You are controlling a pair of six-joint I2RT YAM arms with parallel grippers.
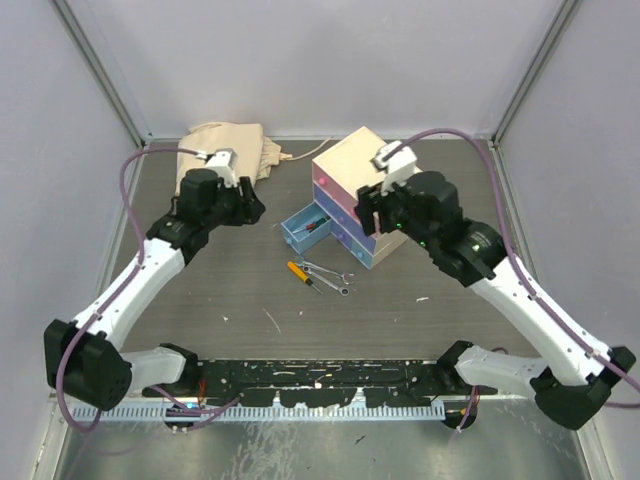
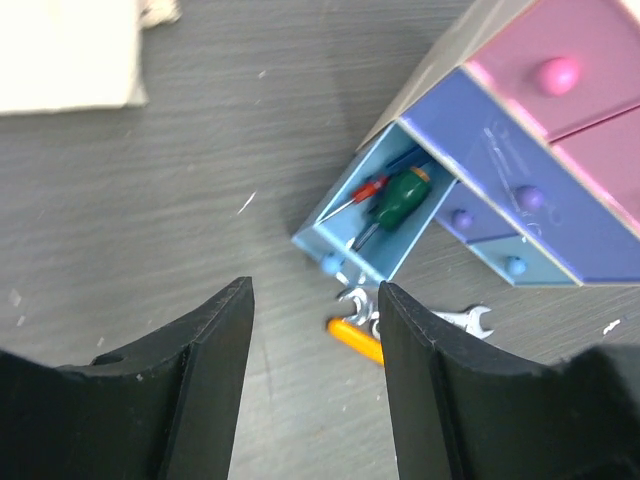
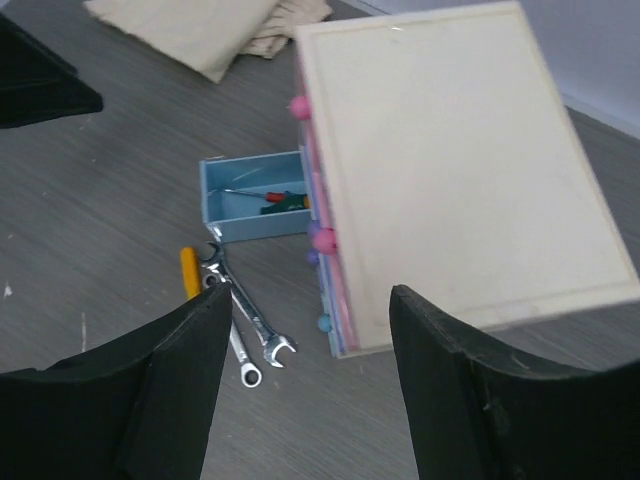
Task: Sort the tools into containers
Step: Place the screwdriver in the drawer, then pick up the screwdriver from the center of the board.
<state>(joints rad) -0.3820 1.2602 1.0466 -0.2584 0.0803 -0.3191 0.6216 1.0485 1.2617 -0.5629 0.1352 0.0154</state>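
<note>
Cream chest (image 1: 350, 158) on tabletop (image 1: 200, 290), bottom light-blue drawer (image 3: 255, 228) pulled out; both arms' jaws apart, empty.
Left gripper (image 2: 315, 300) hovers left of the drawer, right gripper (image 3: 305, 300) above the chest front. Two spanners (image 1: 330, 275) and an orange screwdriver (image 1: 300, 272) lie touching, just near-side of the drawer, long axes running far-left to near-right. Screwdriver sits below and ahead of the left jaws, likely the nearer arm. Green screwdriver (image 2: 400, 197) already in the drawer.
</note>
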